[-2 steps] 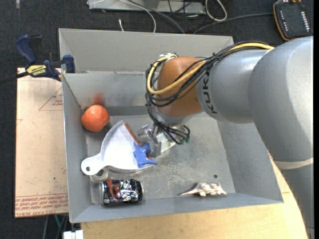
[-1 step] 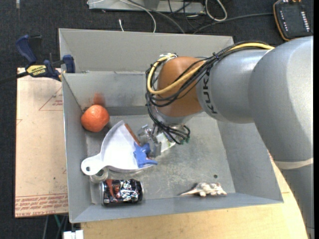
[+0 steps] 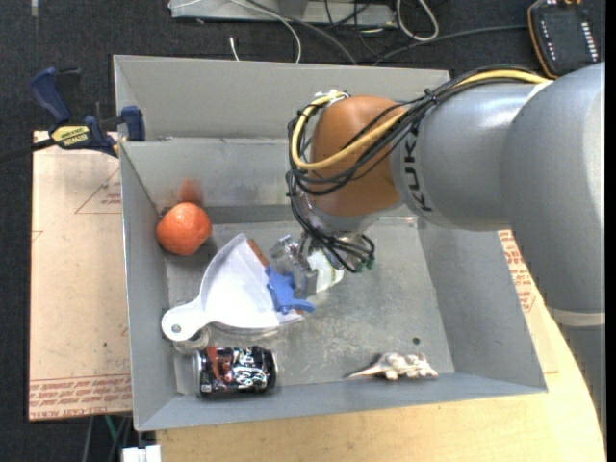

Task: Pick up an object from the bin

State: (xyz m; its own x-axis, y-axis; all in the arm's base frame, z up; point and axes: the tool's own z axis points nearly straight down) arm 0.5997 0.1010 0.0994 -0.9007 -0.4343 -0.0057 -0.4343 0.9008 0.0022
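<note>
My gripper (image 3: 301,261) hangs low in the middle of the bin, under the arm's orange cover. It is right at the right-hand edge of a white scoop (image 3: 231,292) with a round handle end at its lower left. A small blue piece (image 3: 286,294) lies just below the gripper on the scoop's right rim. A small pale thing (image 3: 329,276) shows against the gripper's right side. Whether anything is held is hidden by the gripper body.
An orange ball (image 3: 183,229) rests in the back left corner. A black can (image 3: 237,371) with red and white print lies at the front left, below the scoop. A beige toy figure (image 3: 397,367) lies by the front wall. The arm covers the bin's back right.
</note>
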